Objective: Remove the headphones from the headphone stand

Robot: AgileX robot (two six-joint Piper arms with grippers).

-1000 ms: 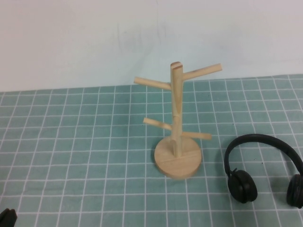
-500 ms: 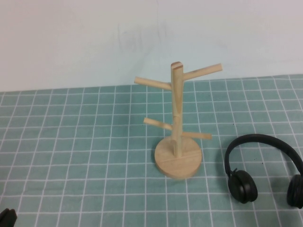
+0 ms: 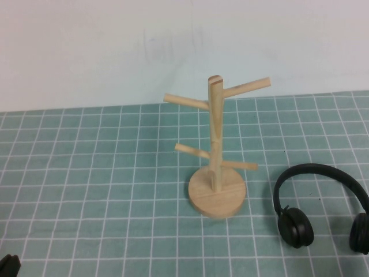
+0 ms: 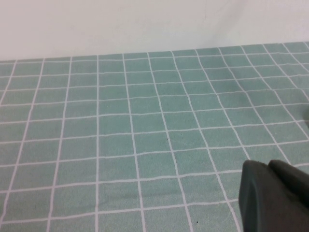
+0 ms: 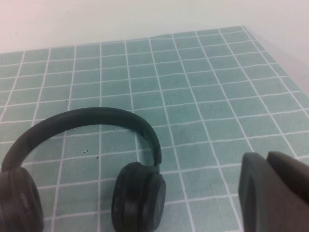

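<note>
The black headphones (image 3: 320, 171) lie flat on the green checked cloth, to the right of the wooden headphone stand (image 3: 215, 138) and apart from it. The stand's pegs are bare. The headphones also show in the right wrist view (image 5: 96, 118), with both ear cups toward the camera. My right gripper (image 5: 267, 157) is out of the high view; its fingers are together and empty, just off the headphones' side, not touching them. My left gripper (image 4: 268, 166) is shut and empty, low over the cloth at the near left corner (image 3: 8, 265).
The green checked cloth (image 3: 86, 190) covers the table up to a white wall at the back. The cloth's right edge shows in the right wrist view (image 5: 285, 53). Nothing else stands on the cloth.
</note>
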